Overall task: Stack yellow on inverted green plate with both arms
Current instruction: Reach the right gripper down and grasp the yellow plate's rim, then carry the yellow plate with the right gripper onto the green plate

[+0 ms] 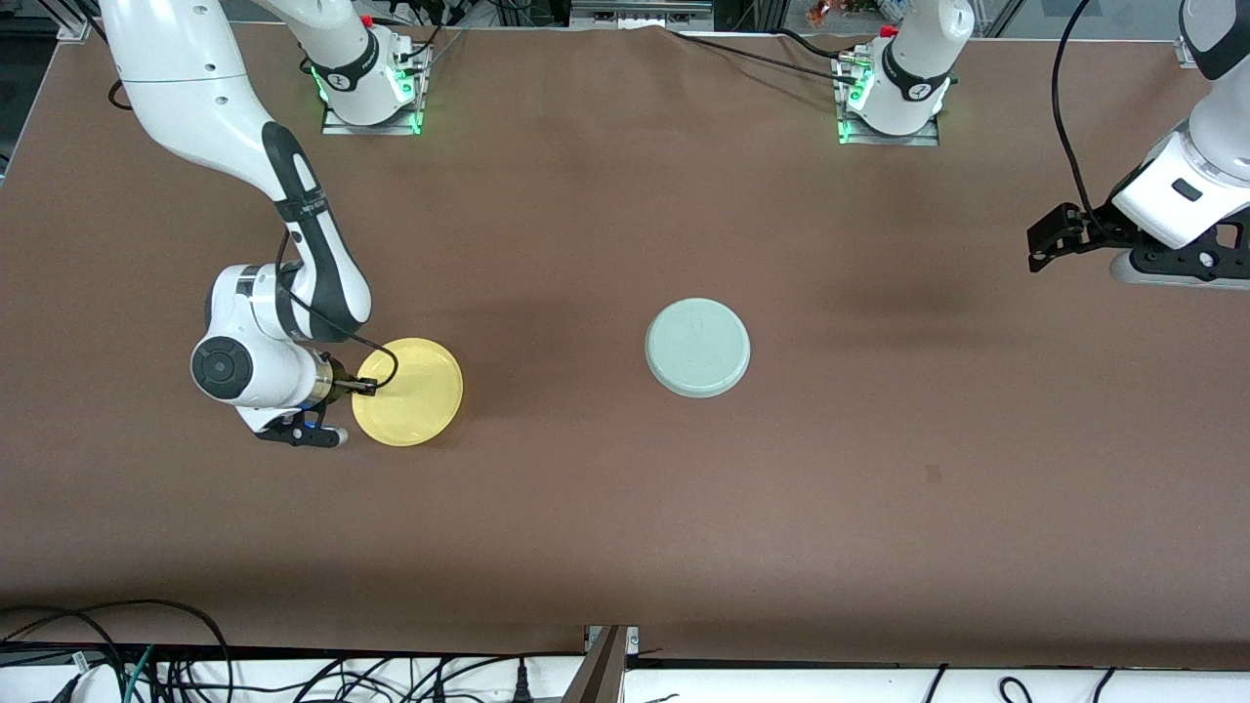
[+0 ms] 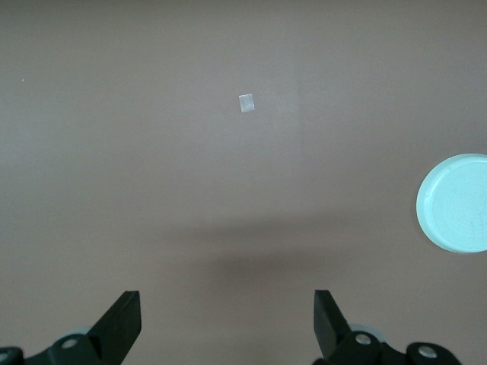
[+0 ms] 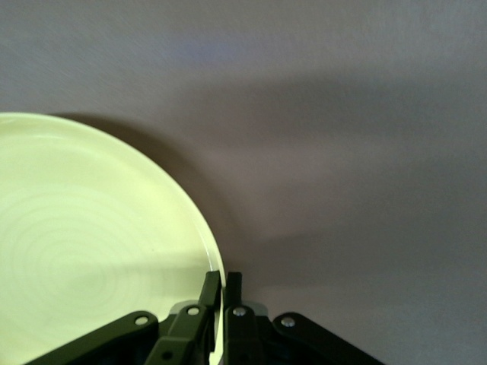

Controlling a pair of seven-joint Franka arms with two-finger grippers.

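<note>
Right gripper (image 3: 219, 285): jaws pressed onto the rim of the one round, shallow, matte yellow plate (image 1: 410, 392), one finger on each face of the rim, as the right wrist view showed. That plate (image 3: 84, 236) sat right side up toward the right arm's end of the brown table (image 1: 625, 527), the gripper (image 1: 363, 388) at its edge on the side toward that end. Left gripper (image 2: 228, 319): jaws spread wide, holding nothing, hanging in the air over bare table near the left arm's end (image 1: 1050, 239); this arm waited. Count: one yellow plate, one round, pale mint-green plate (image 1: 697, 348), two white jointed arms. The green plate lay upside down, flat base up, near the table's middle, well apart from the yellow one; it also showed at the edge of the left wrist view (image 2: 456, 204). One small pale square patch (image 2: 246, 103) marked the table surface. No legible writing on either plate.
</note>
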